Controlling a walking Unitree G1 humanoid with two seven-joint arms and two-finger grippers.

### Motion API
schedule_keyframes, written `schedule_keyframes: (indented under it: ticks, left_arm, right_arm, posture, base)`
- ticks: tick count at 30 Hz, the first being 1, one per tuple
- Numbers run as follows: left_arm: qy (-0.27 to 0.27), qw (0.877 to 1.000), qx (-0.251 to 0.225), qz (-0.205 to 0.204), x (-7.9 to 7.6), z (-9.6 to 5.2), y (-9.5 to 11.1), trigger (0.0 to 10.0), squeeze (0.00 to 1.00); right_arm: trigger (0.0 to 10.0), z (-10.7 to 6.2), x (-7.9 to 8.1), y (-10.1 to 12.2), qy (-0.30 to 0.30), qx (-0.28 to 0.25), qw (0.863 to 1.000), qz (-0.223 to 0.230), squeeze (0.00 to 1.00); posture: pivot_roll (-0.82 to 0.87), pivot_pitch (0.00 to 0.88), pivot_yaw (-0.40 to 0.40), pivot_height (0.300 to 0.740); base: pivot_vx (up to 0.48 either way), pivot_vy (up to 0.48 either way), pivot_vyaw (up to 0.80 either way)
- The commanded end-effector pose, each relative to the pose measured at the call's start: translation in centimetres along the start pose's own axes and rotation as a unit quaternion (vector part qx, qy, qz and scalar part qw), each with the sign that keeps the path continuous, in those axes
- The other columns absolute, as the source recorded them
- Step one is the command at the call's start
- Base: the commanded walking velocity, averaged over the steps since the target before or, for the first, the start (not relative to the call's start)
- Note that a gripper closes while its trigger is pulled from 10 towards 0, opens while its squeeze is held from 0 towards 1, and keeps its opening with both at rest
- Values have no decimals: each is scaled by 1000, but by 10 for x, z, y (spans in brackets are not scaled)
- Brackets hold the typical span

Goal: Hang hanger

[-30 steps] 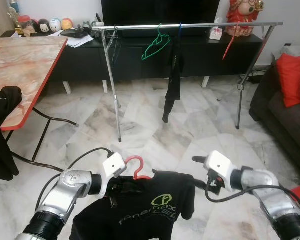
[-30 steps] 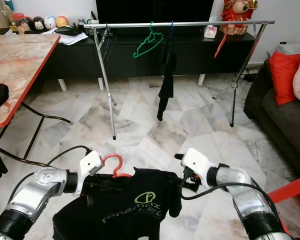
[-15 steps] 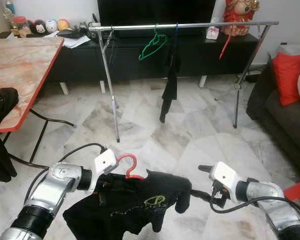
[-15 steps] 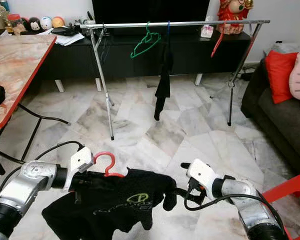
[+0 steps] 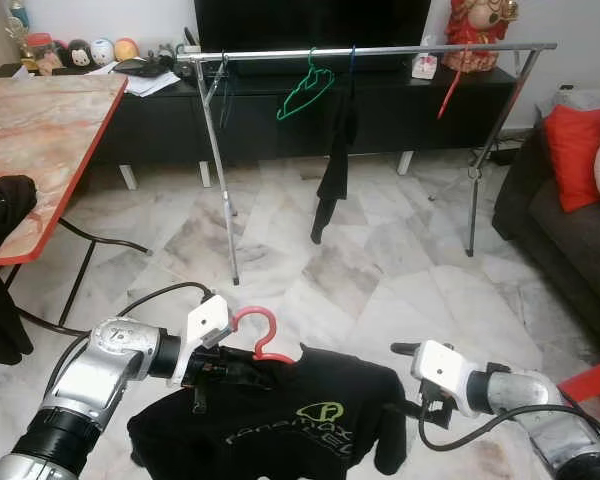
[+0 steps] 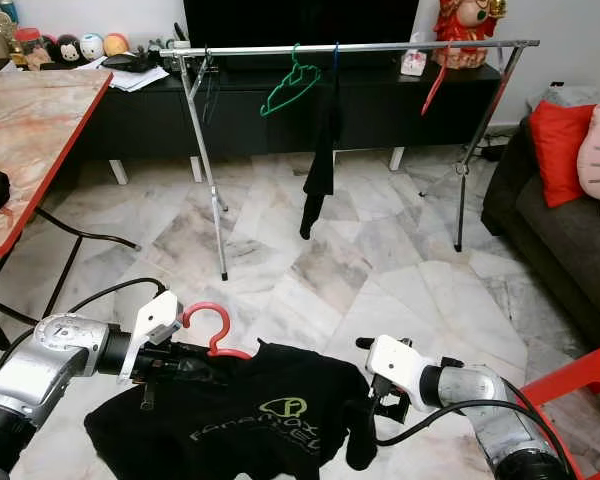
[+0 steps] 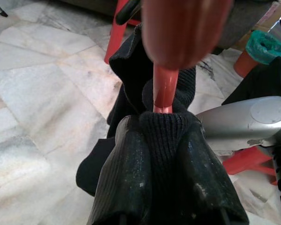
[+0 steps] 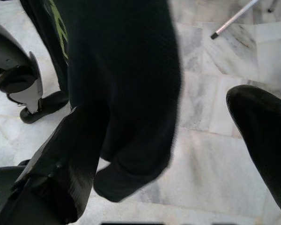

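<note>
Hanger (image 5: 258, 338) in red, a black T-shirt (image 5: 300, 425) draped on it, hangs low over the marble floor (image 5: 380, 270), clamped at the collar by the left gripper (image 7: 161, 154), whose fingers are closed on neck and fabric. The right gripper (image 8: 178, 154) stands spread wide beside the shirt's sleeve, gripping nothing. The garment looks ready on its hanger; the hanging itself is not yet done. The clothes rail (image 5: 380, 50), well apart across the room, already carries a green hanger (image 5: 308, 88) and a dark garment (image 5: 333, 160).
</note>
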State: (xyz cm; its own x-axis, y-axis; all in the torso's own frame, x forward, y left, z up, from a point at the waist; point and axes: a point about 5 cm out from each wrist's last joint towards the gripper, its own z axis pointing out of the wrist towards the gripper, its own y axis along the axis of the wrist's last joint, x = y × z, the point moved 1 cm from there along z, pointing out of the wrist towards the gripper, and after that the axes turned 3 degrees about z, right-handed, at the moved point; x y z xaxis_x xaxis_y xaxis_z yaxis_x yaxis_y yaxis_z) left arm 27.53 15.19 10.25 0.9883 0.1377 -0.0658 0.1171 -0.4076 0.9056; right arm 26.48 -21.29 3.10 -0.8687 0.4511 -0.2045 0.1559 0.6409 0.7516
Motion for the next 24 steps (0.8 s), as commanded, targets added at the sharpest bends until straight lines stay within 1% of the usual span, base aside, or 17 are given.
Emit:
schedule_keyframes:
  ticks: [1, 5, 7, 8, 9, 10, 11, 12, 15, 24]
  left_arm:
    - [-12, 1000, -11, 15, -1, 1, 10, 10000, 0]
    - [-11, 1000, -12, 15, 0, 2, 11, 10000, 0]
    - [-9, 1000, -13, 15, 1, 4, 12, 10000, 0]
    - [-10, 1000, -15, 15, 1, 4, 13, 10000, 0]
    - [-10, 1000, -15, 15, 0, 5, 13, 10000, 0]
    - [-11, 1000, -16, 15, 0, 5, 13, 10000, 0]
    - [-11, 1000, -17, 15, 0, 5, 14, 10000, 0]
    - [-11, 1000, -17, 15, 0, 5, 14, 10000, 0]
    - [-14, 1000, -18, 16, 0, 7, 14, 10000, 0]
    - [-24, 999, -26, 18, -1, 9, 19, 10000, 0]
  right_arm:
    - [10000, -2, 0, -4, 3, 11, 1000, -1, 0]
    - [10000, -1, -1, -6, 5, 18, 1000, -5, 0]
    - [10000, -1, 1, -8, 15, 24, 1000, -4, 0]
    - [7569, -1, 1, -9, 14, 26, 1000, -4, 0]
    - [7569, -1, 1, -10, 12, 27, 1000, -3, 0]
    - [4118, -1, 1, -10, 11, 28, 1000, -3, 0]
    - [235, -1, 1, -11, 11, 28, 1000, -3, 0]
    - [0, -1, 1, -11, 11, 29, 1000, -1, 0]
    - [0, -1, 0, -11, 11, 24, 1000, 7, 0]
    - [0, 2, -5, -8, 3, 20, 1000, 5, 0]
  posture:
    - [-125, 0, -51, 740]
    - [-126, 0, -54, 740]
    - [-126, 0, -56, 740]
    - [-126, 0, -56, 740]
    - [-125, 0, -58, 740]
    - [-125, 0, -58, 740]
    - [-125, 0, -58, 740]
    - [-128, 0, -58, 740]
    - [-128, 0, -58, 740]
    - [-124, 0, -59, 740]
  base:
    - [0, 0, 0]
    - [0, 0, 0]
    - [0, 0, 0]
    - [0, 0, 0]
    - [0, 0, 0]
    - [0, 0, 0]
    - [0, 0, 0]
    - [0, 0, 0]
    - [0, 0, 0]
    - [0, 0, 0]
